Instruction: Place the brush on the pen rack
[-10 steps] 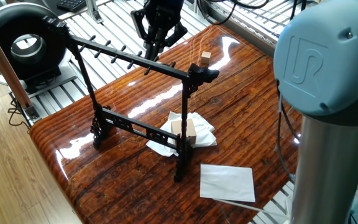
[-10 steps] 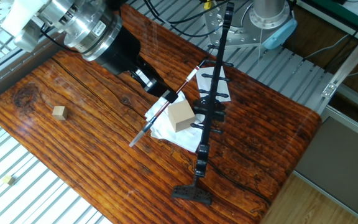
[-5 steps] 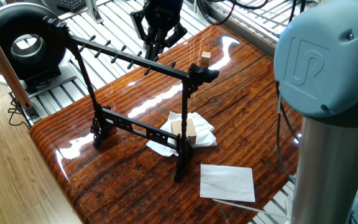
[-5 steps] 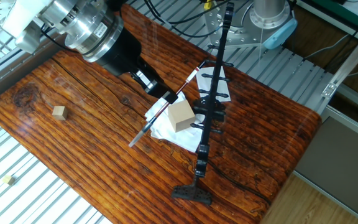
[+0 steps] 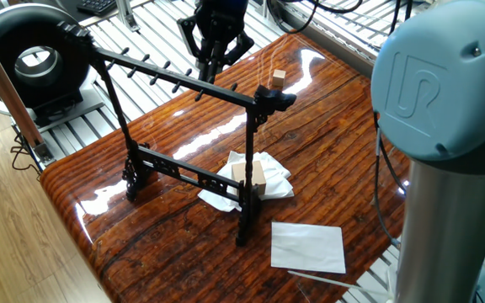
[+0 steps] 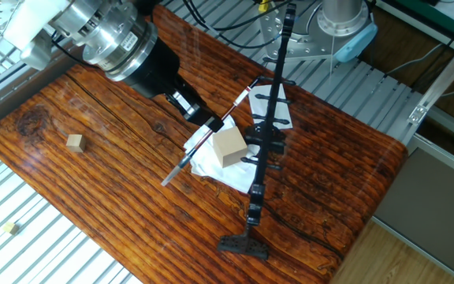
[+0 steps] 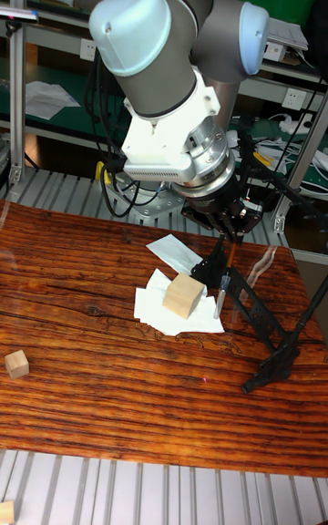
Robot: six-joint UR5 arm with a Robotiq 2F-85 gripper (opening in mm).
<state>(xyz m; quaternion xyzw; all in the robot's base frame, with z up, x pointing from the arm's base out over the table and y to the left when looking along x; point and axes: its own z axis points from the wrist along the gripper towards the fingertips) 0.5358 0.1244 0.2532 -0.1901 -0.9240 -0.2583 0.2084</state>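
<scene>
Black two-finger gripper (image 6: pixel 209 125) clamps slender dark brush (image 6: pixel 211 134), long axis slanting, just beside black metal pen rack's (image 6: pixel 268 134) top bar, centre frame.

Pen rack (image 6: pixel 268 126) just beside — wooden block (image 6: pixel 229 147) underneath

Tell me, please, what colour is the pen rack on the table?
The pen rack is black all over, posts, bars and feet. It shows best in one fixed view.
</scene>
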